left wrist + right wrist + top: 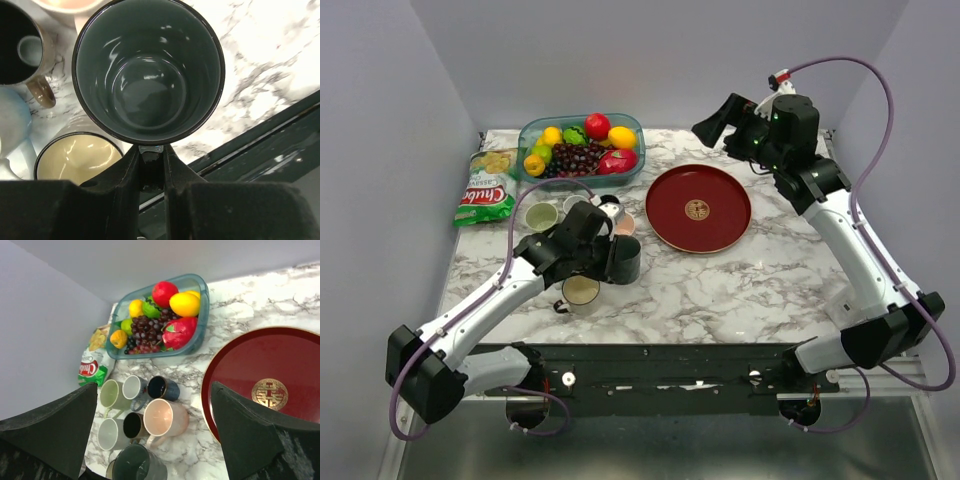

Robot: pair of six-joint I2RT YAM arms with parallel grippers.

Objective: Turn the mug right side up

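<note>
Left tool [151, 150] closed on the handle of the dark mug [148, 90], one finger on each side of it. The mug's mouth faces up toward the wrist and its glossy inside is bare, so the turn itself looks done. In the overhead view the mug [625, 262] stands upright at the right edge of a cluster of cups. Whether its base already rests on the desk [770, 280] cannot be told. What seems left is setting it down, if need be, and letting go. Just beside it are a cream-lined cup [75, 157], a brown-handled cup [15, 50] and a pink cup [162, 417], all mouth-up with nothing in them. Farther out, a clear fruit tub [202, 295] holds an apple, citrus, grapes and a dragon fruit. A chip bag [485, 190] lies to its left. The red plate [670, 200] carries nothing but its gold emblem. Right tool [715, 122] hangs high over the far side of the desk, fingers spread wide, holding nothing.
</note>
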